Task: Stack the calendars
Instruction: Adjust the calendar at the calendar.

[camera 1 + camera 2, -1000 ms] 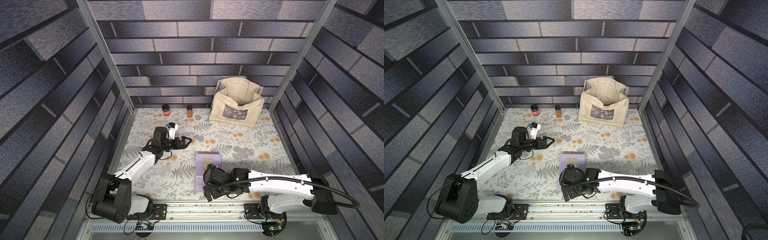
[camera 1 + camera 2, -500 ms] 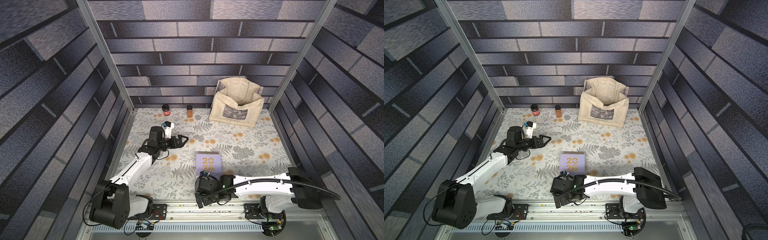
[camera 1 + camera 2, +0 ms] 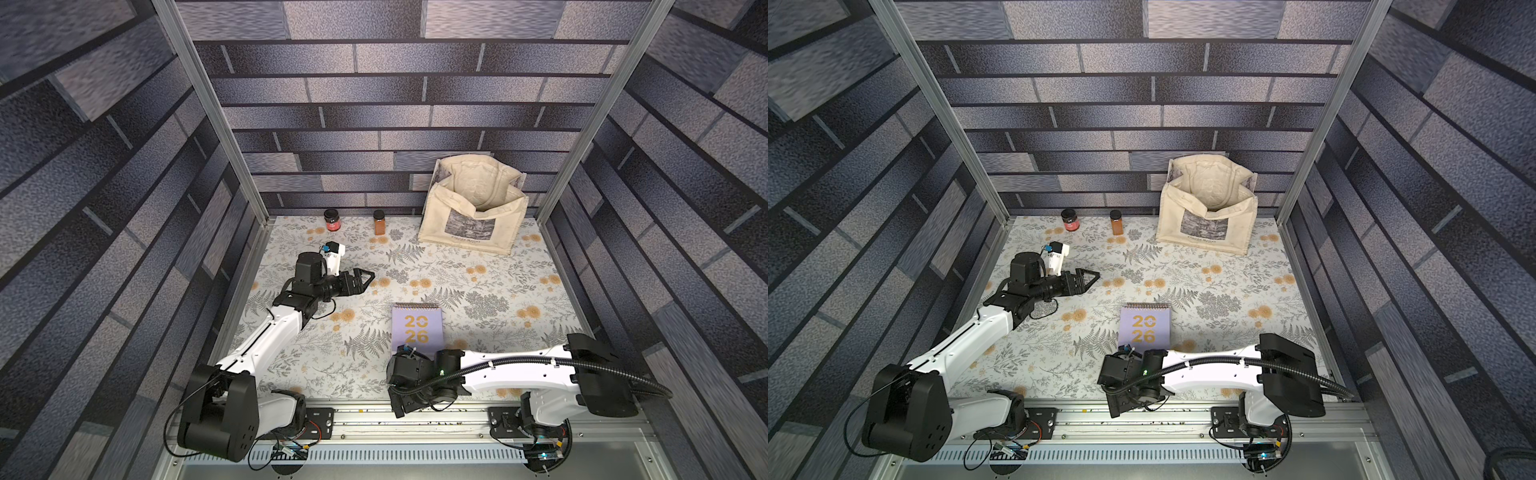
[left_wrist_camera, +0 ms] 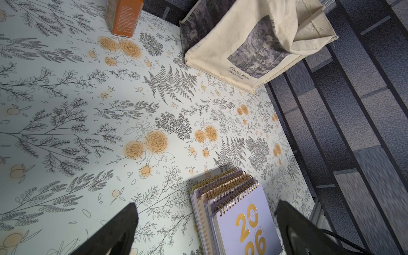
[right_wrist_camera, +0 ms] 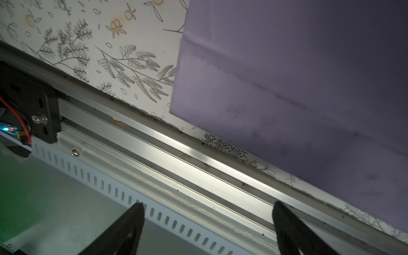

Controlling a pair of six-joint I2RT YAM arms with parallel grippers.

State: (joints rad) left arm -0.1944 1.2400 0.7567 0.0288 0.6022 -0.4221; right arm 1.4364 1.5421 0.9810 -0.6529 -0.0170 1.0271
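Observation:
The calendars [image 3: 417, 328] [image 3: 1145, 326] lie in one pile on the floral table, front centre, with a lilac "2026" cover on top. In the left wrist view the calendars [image 4: 238, 216] show several gold spirals stepped one over another. My left gripper [image 3: 368, 275] [image 3: 1094, 275] [image 4: 206, 204] hovers open, back and left of the pile, holding nothing. My right gripper [image 3: 399, 409] [image 3: 1113, 409] [image 5: 208, 204] is open and empty over the front rail, just in front of the pile. The right wrist view shows the lilac cover [image 5: 298, 88] beside it.
A cream tote bag [image 3: 473, 216] [image 4: 242, 44] stands at the back right. A red jar [image 3: 332, 220] and an orange spice jar [image 3: 379, 222] [image 4: 123, 17] stand by the back wall. The aluminium rail [image 3: 415, 419] [image 5: 176, 154] runs along the front edge. Brick-patterned walls enclose the table.
My right gripper has drawn back off the pile toward the front rail, uncovering the lilac cover. The left gripper has shifted slightly back and left.

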